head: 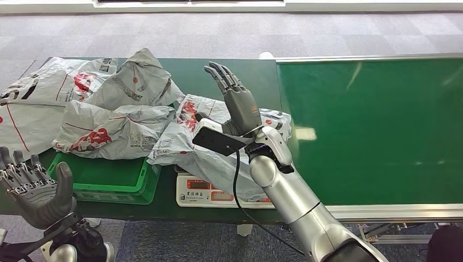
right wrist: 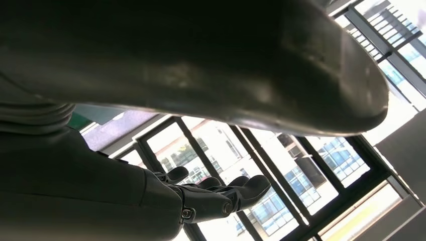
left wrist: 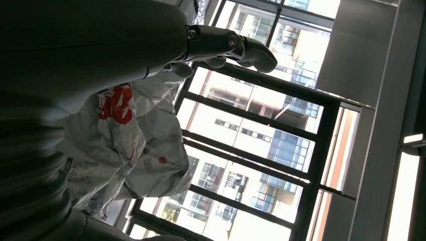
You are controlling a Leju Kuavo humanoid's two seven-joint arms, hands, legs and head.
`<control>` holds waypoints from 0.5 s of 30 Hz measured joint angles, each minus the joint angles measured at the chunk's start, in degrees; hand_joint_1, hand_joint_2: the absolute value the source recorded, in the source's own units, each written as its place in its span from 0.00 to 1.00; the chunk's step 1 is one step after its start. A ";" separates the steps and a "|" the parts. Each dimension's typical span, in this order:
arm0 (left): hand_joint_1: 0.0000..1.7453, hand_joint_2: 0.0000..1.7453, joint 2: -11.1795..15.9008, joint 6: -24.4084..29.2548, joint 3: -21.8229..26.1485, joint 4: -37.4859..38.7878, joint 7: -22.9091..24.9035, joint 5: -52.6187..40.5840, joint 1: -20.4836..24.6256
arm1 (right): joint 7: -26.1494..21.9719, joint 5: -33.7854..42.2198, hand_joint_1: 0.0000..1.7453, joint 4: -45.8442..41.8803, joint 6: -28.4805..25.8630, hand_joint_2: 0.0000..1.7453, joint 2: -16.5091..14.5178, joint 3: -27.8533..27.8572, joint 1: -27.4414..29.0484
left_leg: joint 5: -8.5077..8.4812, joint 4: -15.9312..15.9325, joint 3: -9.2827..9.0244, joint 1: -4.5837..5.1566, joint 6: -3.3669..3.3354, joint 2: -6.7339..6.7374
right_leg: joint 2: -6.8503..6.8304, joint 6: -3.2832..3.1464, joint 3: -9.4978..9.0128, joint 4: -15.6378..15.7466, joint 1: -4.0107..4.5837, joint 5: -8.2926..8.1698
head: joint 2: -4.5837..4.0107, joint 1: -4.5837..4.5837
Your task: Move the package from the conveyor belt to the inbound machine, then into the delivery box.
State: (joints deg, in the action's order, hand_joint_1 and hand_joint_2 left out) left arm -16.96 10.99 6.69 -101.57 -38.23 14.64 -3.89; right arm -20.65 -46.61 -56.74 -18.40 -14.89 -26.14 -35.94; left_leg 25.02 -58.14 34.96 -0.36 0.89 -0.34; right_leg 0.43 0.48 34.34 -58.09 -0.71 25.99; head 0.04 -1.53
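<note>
A grey plastic package [head: 203,143] with red print lies on the white scale [head: 203,192], draped over its front. My right hand [head: 236,99] is raised above that package, fingers straight and apart, holding nothing. Its dark fingers [right wrist: 221,197] stand against bright windows in the right wrist view. Low at the left, my left hand [head: 34,188] is open, palm up, in front of the green crate [head: 113,177]. More grey packages [head: 82,103] are piled over the crate and the table behind it. Packages [left wrist: 131,143] also appear past my left hand's fingers [left wrist: 236,47].
The green conveyor belt [head: 377,125] with its metal frame fills the right side. A dark green table [head: 202,73] carries the crate and scale. Grey carpet lies beyond.
</note>
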 joint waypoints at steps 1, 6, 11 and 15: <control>0.00 1.00 0.00 0.00 0.00 0.00 0.00 0.00 0.00 | 0.00 0.01 0.00 0.00 0.00 0.00 0.01 0.00 0.00 | 0.00 0.00 0.00 0.00 0.00 0.00 | 0.00 0.00 0.00 0.00 0.00 0.00 | 0.00 0.00; 0.00 1.00 0.00 0.00 0.00 -0.02 0.00 0.00 0.00 | 0.00 0.01 0.00 0.00 -0.01 0.00 0.01 0.00 0.00 | 0.00 0.00 0.00 0.00 0.00 0.00 | 0.00 0.00 0.00 0.00 0.00 0.00 | 0.00 0.00; 0.00 1.00 0.00 0.00 0.00 -0.02 0.00 0.00 0.00 | 0.00 0.00 0.00 0.00 0.00 0.00 0.01 0.00 0.00 | 0.00 0.00 0.00 0.00 0.00 0.00 | 0.00 0.00 0.00 0.00 0.00 0.00 | 0.00 0.00; 0.00 1.00 0.00 0.00 0.00 -0.02 0.00 0.00 0.00 | 0.00 0.00 0.00 0.00 0.00 0.00 0.01 0.00 0.00 | 0.00 0.00 0.00 0.00 0.00 0.00 | 0.00 0.00 0.00 0.00 0.00 0.00 | 0.00 0.00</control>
State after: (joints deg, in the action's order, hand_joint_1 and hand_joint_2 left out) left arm -16.96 10.99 6.69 -101.59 -38.23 14.64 -3.89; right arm -20.65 -46.61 -56.74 -18.40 -14.88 -26.14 -35.94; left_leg 25.02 -58.14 34.96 -0.36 0.89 -0.34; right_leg 0.43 0.48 34.34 -58.09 -0.71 25.99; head 0.04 -1.53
